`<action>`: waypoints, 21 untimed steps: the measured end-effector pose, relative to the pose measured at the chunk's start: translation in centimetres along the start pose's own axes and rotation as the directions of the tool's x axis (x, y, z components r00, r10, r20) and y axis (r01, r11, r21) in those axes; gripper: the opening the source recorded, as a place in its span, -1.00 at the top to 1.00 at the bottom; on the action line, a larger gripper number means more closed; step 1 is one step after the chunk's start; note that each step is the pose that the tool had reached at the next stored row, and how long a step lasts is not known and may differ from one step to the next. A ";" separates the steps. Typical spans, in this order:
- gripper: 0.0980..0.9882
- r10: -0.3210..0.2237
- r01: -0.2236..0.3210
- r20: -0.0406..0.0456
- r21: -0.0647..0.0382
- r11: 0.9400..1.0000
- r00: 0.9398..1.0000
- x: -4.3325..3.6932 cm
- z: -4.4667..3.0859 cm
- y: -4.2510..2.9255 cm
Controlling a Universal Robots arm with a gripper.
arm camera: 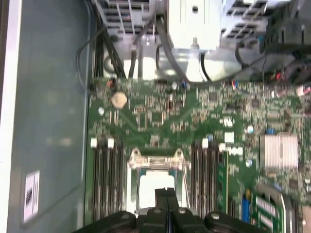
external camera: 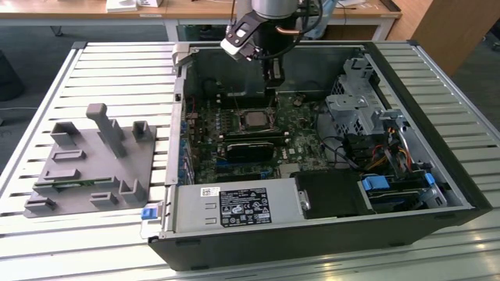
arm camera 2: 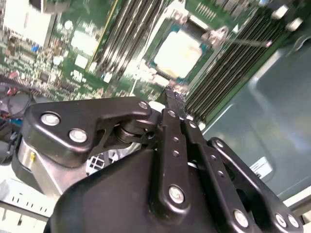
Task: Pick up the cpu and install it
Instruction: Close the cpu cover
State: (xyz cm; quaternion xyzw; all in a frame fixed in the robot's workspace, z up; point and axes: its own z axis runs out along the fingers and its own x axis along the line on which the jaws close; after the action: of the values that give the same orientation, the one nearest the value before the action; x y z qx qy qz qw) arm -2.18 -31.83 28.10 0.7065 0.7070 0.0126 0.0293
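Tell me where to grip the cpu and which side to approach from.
Probably by two opposite edges, coming straight down from above: the cpu lies flat, face up, in the motherboard socket, so only its thin rim offers a hold.

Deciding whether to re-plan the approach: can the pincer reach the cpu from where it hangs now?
Probably yes. In the first wrist view the pincer hangs just above the cpu, and nothing lies between them. It is shut, though, so it would have to open before gripping.
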 end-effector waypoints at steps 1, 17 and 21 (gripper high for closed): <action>0.98 0.000 0.000 0.000 0.000 1.000 1.000 0.00 0.02 0.24; 0.98 0.000 0.000 0.000 0.007 1.000 1.000 0.21 0.96 3.39; 0.98 0.000 0.000 0.000 0.009 1.000 1.000 0.37 1.30 3.79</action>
State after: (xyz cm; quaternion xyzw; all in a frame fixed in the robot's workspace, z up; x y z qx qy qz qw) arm 1.68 -31.49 27.02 0.7065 0.7072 0.0095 0.0263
